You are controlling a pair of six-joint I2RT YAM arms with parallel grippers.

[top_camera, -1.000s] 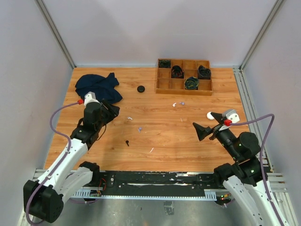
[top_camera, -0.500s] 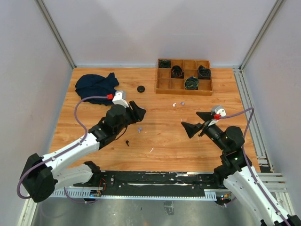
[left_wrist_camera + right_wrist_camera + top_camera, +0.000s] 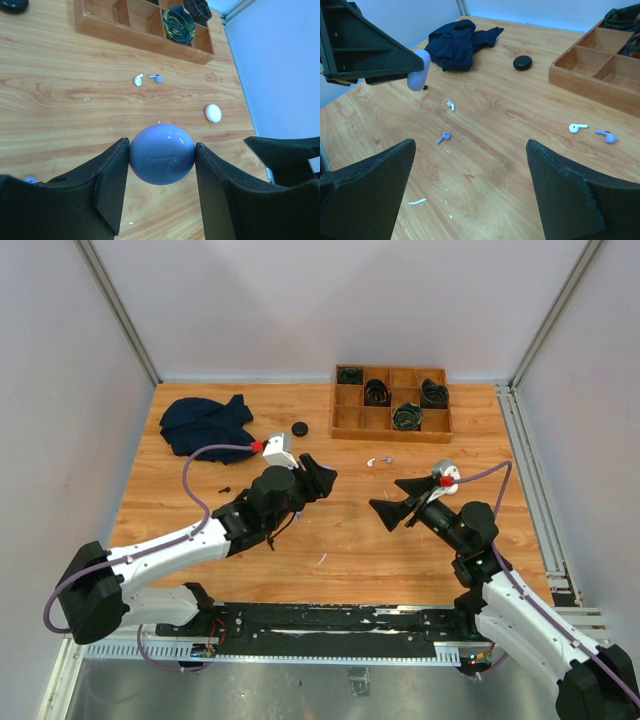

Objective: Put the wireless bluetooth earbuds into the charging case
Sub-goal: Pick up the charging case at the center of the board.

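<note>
Wood table, pale walls. From above, the left gripper hides its load. Its wrist view shows both fingers pinching a round purple case, with a white bud and a purple bud lying beyond, near the tray. The right gripper hovers spread wide and empty. Only its camera shows two more buds by the left arm.
</note>
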